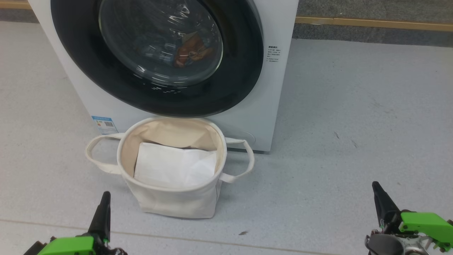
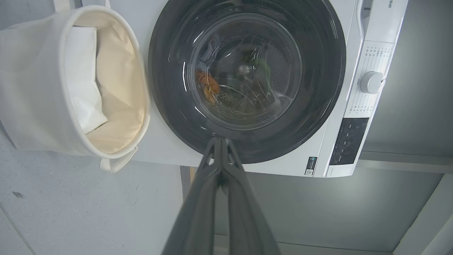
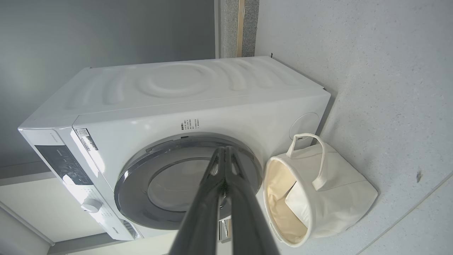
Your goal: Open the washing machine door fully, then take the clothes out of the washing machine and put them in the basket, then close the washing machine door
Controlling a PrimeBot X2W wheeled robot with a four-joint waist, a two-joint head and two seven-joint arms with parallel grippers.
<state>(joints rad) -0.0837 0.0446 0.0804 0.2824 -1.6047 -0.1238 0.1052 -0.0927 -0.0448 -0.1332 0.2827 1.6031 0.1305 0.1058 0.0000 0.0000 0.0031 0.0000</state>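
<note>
Both fingers-together and empty, left gripper hovers near basket and right gripper farther off to the right; washing machine door closed, clothes behind glass inside washing machine.

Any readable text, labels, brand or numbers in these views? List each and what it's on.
"se": end of a cut-off word on the washing machine top panel.
Print block beside the washing machine door: too small to read.
Blue label, low on the front: too small.
Dial listing: blurred.
Control panel: blurred.
Sticker: too small.
</note>
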